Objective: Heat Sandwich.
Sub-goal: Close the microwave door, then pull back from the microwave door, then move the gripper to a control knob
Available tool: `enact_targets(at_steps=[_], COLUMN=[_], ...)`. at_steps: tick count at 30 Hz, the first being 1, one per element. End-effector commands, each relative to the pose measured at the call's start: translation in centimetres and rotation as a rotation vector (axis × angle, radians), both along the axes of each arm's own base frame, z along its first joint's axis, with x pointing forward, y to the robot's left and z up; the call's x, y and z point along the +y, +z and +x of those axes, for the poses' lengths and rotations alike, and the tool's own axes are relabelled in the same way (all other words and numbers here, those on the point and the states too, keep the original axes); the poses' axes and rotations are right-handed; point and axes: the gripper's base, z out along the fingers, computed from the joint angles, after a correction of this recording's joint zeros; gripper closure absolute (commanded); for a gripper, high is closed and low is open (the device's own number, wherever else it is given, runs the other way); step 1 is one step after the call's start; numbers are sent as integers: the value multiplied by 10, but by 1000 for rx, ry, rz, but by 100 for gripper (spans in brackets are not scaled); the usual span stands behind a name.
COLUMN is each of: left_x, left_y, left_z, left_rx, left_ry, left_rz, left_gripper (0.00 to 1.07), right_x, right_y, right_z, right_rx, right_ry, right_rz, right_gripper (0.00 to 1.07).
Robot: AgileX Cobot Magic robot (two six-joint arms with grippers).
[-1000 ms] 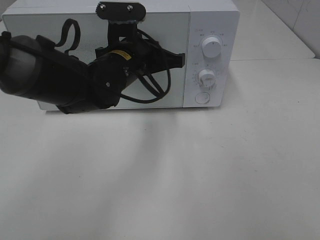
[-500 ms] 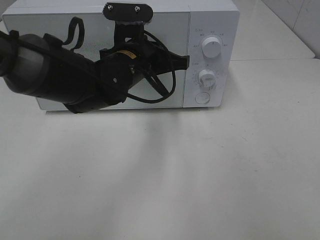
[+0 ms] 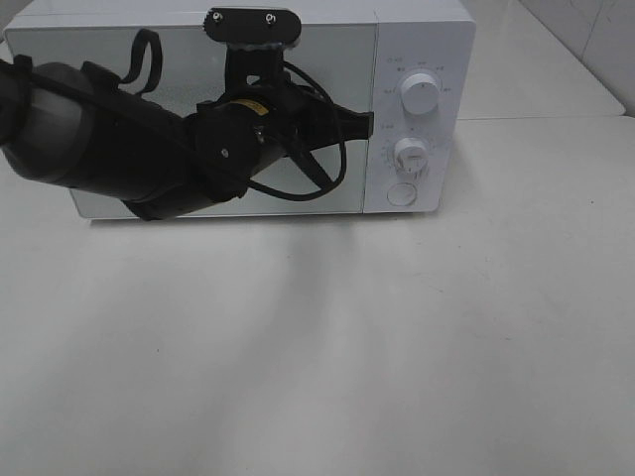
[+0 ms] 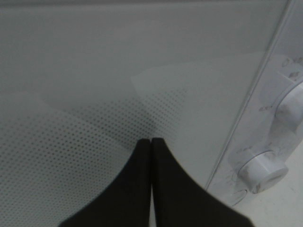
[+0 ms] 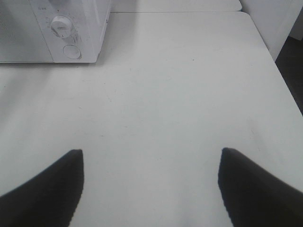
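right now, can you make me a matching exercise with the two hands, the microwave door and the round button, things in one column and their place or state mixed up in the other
Column one
1. left hand
2. right hand
3. microwave door
4. round button

Column two
a. closed, with a dotted glass front
b. open, above the table
c. lowest on the control panel
d. shut, tips close to the door near the panel edge

Pairs: 1-d, 2-b, 3-a, 4-c
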Motion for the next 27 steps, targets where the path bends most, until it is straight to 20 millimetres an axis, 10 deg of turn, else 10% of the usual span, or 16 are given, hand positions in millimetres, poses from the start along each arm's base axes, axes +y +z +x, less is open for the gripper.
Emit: enact_targets(at_steps=[1,19,23,26,27], left_x=[11,29,35,45,45], left_y=[16,20,20,21,21], left_z=[9,-39,-53,-71,-71], left_rx=[8,275,337,405,405], left_ry=[51,-137,-177,-221,-221], left_rz=[-54,43,54,66,66], left_gripper=[107,106,82,8,8], right_x=[0,0,0,0,0], right_y=[1,1,1,1,1], right_z=[-4,-4,-4,-4,-4], right_rx=[-41,-41,-41,-41,-41], right_ry=[-3,-3,-3,-3,-3], right_rz=[-4,-3,-3,-3,-3], right_gripper=[32,32,32,32,32])
